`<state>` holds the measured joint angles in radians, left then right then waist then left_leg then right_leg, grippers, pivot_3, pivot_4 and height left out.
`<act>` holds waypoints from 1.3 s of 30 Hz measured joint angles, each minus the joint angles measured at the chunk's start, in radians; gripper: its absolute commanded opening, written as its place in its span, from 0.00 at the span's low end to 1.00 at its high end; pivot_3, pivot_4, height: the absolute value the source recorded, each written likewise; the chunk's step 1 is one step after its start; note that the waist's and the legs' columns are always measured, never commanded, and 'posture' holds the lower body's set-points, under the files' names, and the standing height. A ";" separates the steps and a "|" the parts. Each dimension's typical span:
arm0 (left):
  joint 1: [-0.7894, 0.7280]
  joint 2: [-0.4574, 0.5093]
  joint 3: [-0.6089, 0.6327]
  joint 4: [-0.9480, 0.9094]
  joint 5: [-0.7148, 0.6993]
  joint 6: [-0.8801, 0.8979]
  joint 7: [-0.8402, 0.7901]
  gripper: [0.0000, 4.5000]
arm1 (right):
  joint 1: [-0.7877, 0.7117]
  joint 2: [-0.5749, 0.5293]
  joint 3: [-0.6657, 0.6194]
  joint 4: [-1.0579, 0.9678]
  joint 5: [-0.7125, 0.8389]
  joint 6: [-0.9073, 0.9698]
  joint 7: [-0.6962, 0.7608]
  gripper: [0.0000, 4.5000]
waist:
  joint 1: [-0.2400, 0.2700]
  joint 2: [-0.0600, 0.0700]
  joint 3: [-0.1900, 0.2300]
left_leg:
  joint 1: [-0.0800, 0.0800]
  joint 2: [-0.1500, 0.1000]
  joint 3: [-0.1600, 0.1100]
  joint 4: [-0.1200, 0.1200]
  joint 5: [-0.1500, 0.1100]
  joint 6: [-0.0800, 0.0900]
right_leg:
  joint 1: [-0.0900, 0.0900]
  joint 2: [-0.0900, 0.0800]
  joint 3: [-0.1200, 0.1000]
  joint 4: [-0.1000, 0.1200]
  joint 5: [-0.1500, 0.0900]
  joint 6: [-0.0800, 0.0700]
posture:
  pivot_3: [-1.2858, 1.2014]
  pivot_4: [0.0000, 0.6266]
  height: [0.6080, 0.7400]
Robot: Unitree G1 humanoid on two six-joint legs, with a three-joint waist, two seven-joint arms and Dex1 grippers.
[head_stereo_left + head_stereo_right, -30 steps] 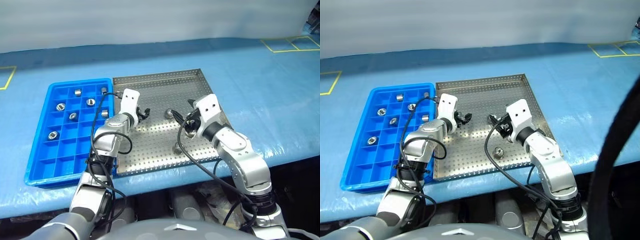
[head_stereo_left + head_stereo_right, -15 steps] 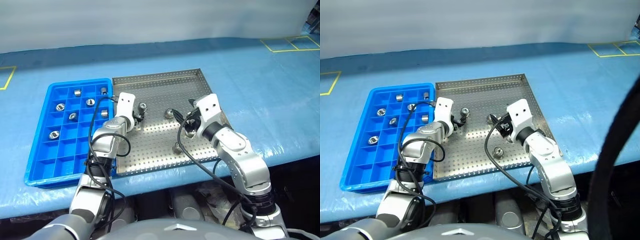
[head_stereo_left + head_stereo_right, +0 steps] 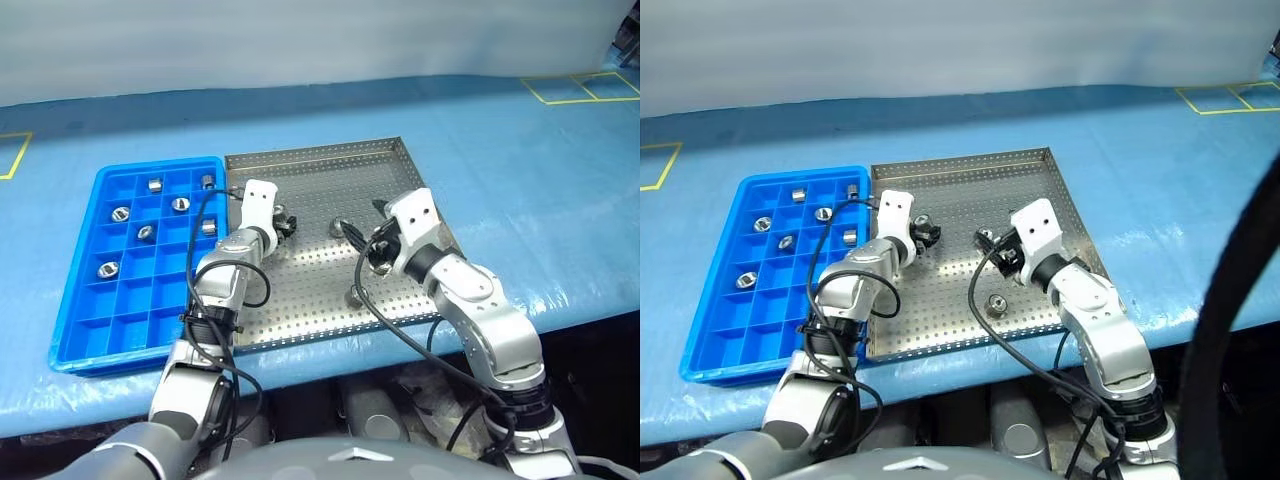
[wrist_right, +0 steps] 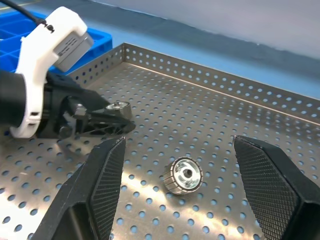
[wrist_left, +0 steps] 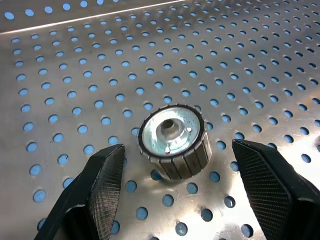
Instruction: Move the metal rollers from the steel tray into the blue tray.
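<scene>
- the steel tray (image 3: 330, 160) lay on a blue-covered table (image 3: 520, 170), with the blue tray (image 3: 80, 330) just beside it on the robot's left, their rims touching or nearly so.
- seven metal rollers sat in separate compartments of the blue tray, among them one at (image 3: 156, 184) and one at (image 3: 106, 269); the nearest rows held none.
- three rollers were on the perforated floor of the steel tray.
- the left gripper (image 5: 177, 167) hung low over the steel tray's left part, its jaws part open, with one roller (image 5: 173, 140) standing upright between the fingers (image 5: 102, 182) but touching neither.
- that roller had a ribbed outer wall and its hollow end faced the wrist camera.
- the right gripper (image 4: 182, 165) was held over the middle of the steel tray, jaws part open and holding nothing.
- a second roller (image 4: 183, 175) lay on the floor ahead of the right gripper, between its fingers (image 4: 265, 175) in the wrist view and apart from both.
- a third roller (image 3: 995, 303) rested nearer the front rim of the steel tray, below the right forearm.
- the two grippers were near each other over the tray, not touching.
</scene>
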<state>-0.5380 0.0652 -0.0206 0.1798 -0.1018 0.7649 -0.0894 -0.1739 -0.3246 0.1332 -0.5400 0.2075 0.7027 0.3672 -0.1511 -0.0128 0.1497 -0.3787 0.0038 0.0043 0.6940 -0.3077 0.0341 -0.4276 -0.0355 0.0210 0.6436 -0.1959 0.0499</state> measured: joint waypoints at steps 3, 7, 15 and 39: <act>-0.011 0.009 0.000 0.019 0.013 -0.012 -0.001 0.83 | 0.002 0.000 0.007 -0.009 0.004 0.002 0.004 0.80 | 0.000 0.000 0.000 | 0.000 0.000 0.000 0.000 0.000 0.000 | 0.000 0.000 0.000 0.000 0.000 0.000 | 0.41 0.24 1.00; -0.026 0.013 -0.010 0.049 0.017 -0.017 -0.010 0.83 | 0.002 0.001 0.008 -0.009 0.004 0.003 0.003 0.80 | 0.001 0.000 0.000 | 0.000 0.000 0.000 0.000 0.000 0.000 | 0.000 0.000 0.000 0.000 0.000 0.000 | 0.41 0.24 1.00; -0.035 0.016 -0.044 0.075 0.018 -0.020 -0.084 0.43 | 0.002 0.002 0.008 -0.009 0.004 0.003 -0.003 0.80 | 0.000 0.000 0.000 | 0.000 0.000 0.000 0.000 0.000 0.000 | 0.000 0.000 0.000 0.000 0.000 0.000 | 0.41 0.24 1.00; 0.273 0.391 0.224 -0.711 -0.181 0.285 -0.261 0.39 | 0.040 -0.048 0.019 -0.017 0.021 0.007 0.044 0.80 | -0.025 0.001 0.001 | 0.000 0.002 0.000 -0.001 0.000 -0.001 | -0.001 0.000 0.001 0.001 -0.001 -0.001 | 0.44 0.24 1.00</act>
<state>-0.2650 0.4562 0.2038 -0.5312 -0.2828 1.0494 -0.3503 -0.1341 -0.3724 0.1522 -0.5567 0.2282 0.7099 0.4111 -0.1764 -0.0117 0.1505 -0.3784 0.0054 0.0043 0.6927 -0.3074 0.0334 -0.4286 -0.0351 0.0216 0.6443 -0.1964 0.0493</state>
